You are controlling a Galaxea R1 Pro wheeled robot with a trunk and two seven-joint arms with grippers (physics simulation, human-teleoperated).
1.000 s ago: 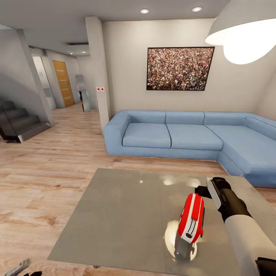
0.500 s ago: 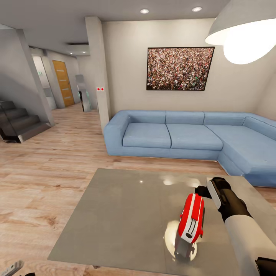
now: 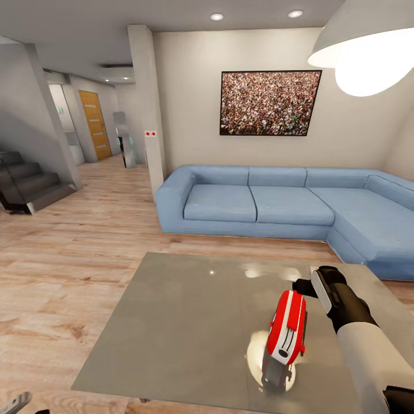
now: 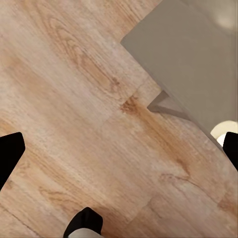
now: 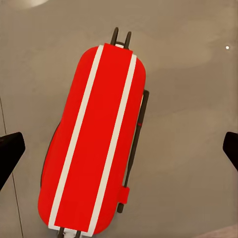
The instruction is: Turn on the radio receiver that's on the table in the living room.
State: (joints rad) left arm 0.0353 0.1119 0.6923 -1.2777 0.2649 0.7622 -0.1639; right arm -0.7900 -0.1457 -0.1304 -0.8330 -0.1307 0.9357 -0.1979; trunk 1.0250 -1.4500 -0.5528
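Down in the near left corner of the head view, the left gripper [image 3: 17,401] has slid lower and further out of sight than it was a second ago; only a grey tip still pokes up over the wood floor [image 3: 63,259]. Nothing else has shifted. From that same view, the radio [image 3: 287,327] stands on its edge on the grey table [image 3: 184,322], toward the near right corner, its red shell and white stripes leaning slightly, with a bright lamp reflection on the tabletop under it. The right arm [image 3: 356,339] reaches over the table's right edge, and its dark wrist end sits just beyond and to the right of the radio, not touching it. Behind the table are the blue sofa [image 3: 270,201], the crowd picture [image 3: 269,103] on the wall and the white lamp [image 3: 368,46] overhead.

From the left wrist, the left gripper's two dark fingertips [image 4: 9,153] sit far apart with nothing between them, over floor planks beside a corner of the table [image 4: 193,54].

From the right wrist, the right gripper [image 5: 119,151] is spread wide too, a fingertip [image 5: 10,148] at each side, holding nothing. The radio [image 5: 94,144] lies straight below between them, clear of both, on the grey tabletop.
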